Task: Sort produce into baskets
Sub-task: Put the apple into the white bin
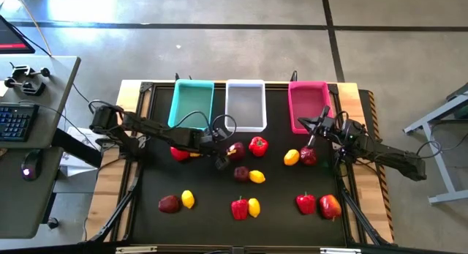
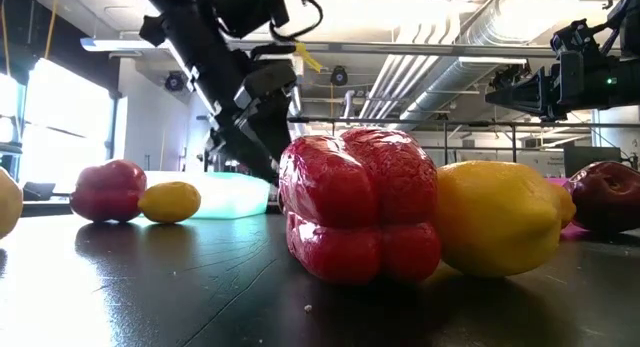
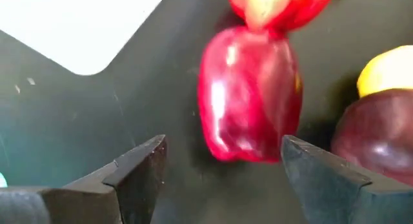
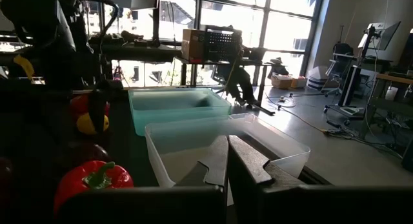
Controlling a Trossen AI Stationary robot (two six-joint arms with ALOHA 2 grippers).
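My left claw [image 3: 219, 179] hangs spread apart before a maroon fruit [image 3: 250, 95], seemingly mid-worktop; my right claw [image 4: 227, 161] sits pressed together.

Three baskets [image 1: 246, 105] stand side by side along the far edge of the surface [image 1: 146, 188]. Before them the produce [image 1: 248, 175] lies scattered — some near the middle basket, others toward the near edge, mostly in pairs that perhaps touch.
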